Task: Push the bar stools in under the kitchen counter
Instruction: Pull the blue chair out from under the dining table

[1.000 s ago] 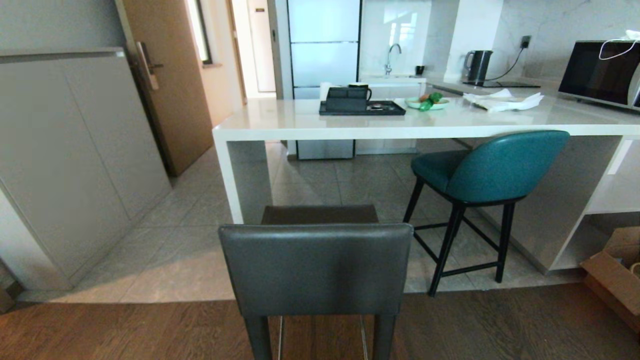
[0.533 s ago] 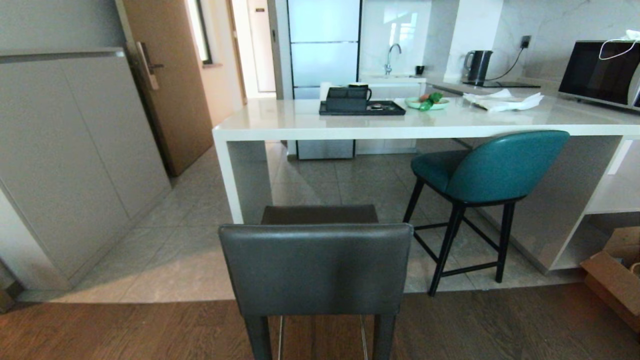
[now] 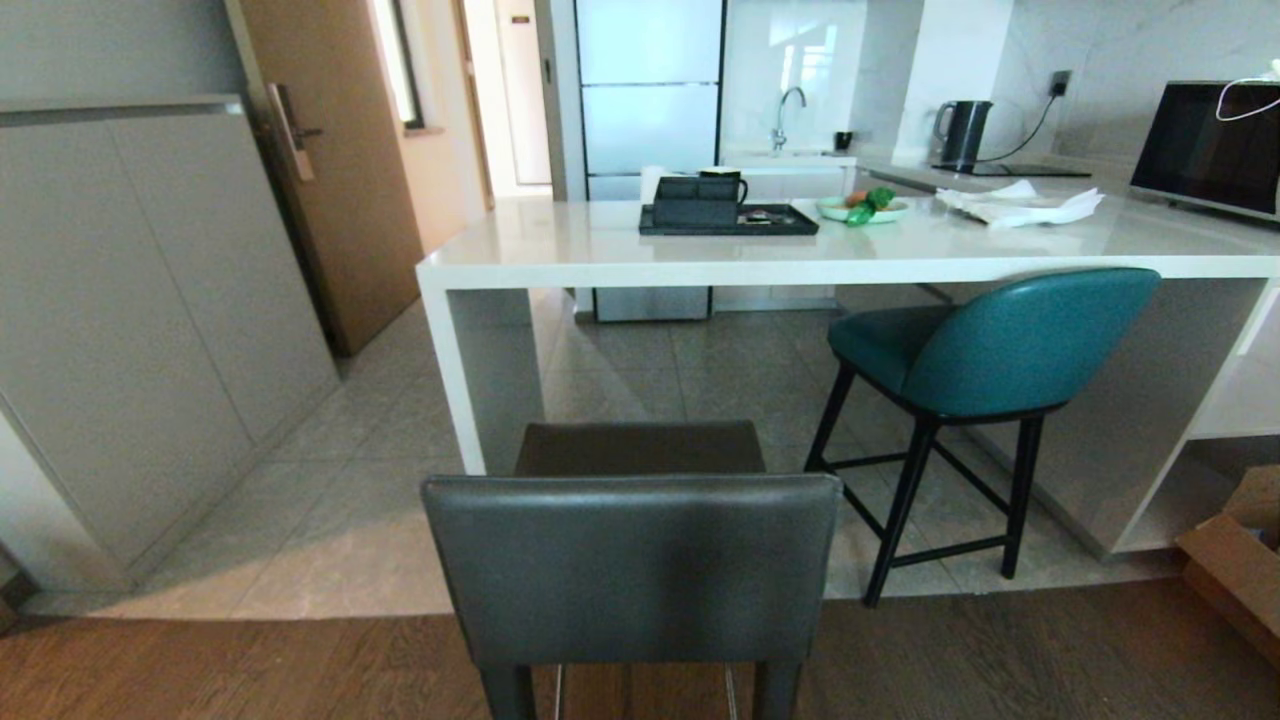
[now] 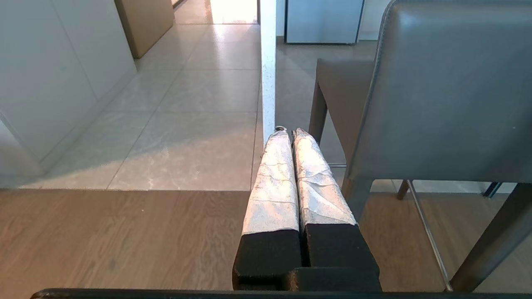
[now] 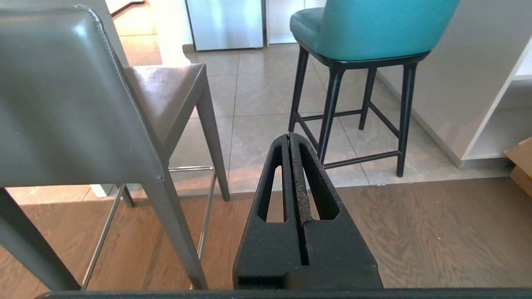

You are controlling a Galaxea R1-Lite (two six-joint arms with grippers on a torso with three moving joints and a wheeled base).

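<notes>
Grey bar stool [image 4: 444,91] stands between the closed, empty left gripper [image 4: 286,133] and right gripper [image 5: 289,136].

The right gripper [image 5: 289,139] is seen with its two black fingers pressed together, and nothing is held between them. It is held high over the brown wood floor [image 5: 415,232]. The grey stool [image 5: 79,104] is seen close on one side. The teal stool [image 5: 365,29] is stood farther off on the tiles, beside a white panel [image 5: 457,70].
</notes>
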